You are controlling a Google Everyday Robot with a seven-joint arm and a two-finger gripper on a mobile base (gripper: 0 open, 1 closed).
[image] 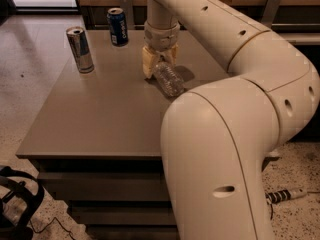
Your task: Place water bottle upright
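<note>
The water bottle [170, 80], clear and ribbed, lies on its side on the brown table [100, 119], right of the middle and toward the back. My gripper [159, 67] points straight down over the bottle's far end. Its yellowish fingers [148, 64] stand open on either side of that end, close to the table top. The bottle's cap end is hidden between the fingers. My large cream arm fills the right side of the view.
A silver-blue slim can [80, 49] stands at the back left of the table. A blue drink can [117, 27] stands at the back edge, left of the gripper. A black bag [15, 204] and a power strip [285, 195] lie on the floor.
</note>
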